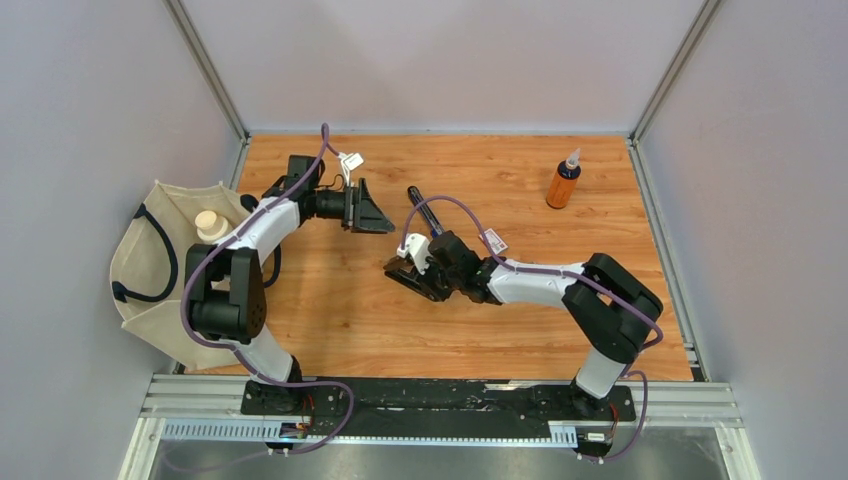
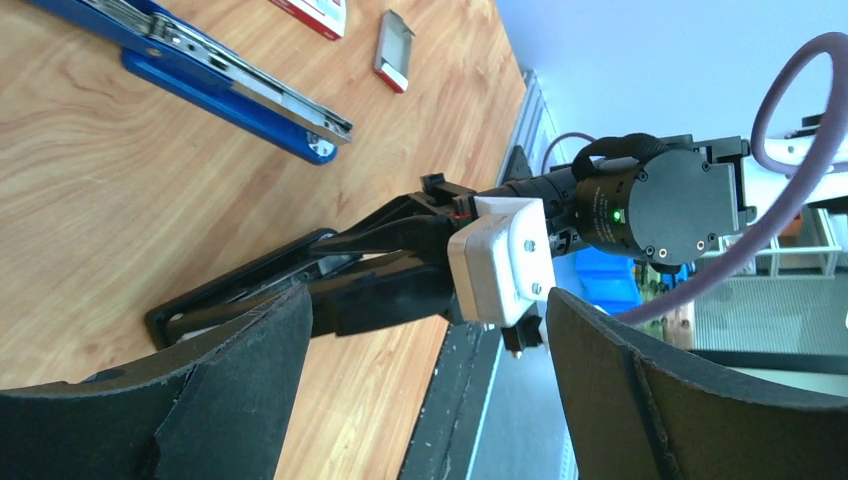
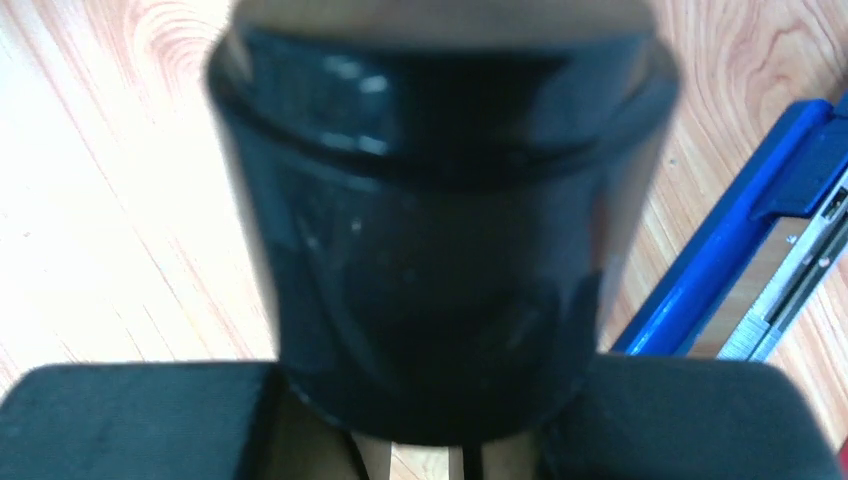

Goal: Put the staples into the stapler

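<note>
Hovering left of centre, my left gripper (image 1: 378,208) stands wide open, holding nothing. My right gripper (image 1: 398,268) is closed low on the worktop (image 1: 330,320). A dark blur (image 3: 430,250) hides whether it pinches anything, so I risk carrying nothing to the open stapler (image 1: 425,212) just beyond. The staple box (image 1: 495,242) lies right of it.
</note>
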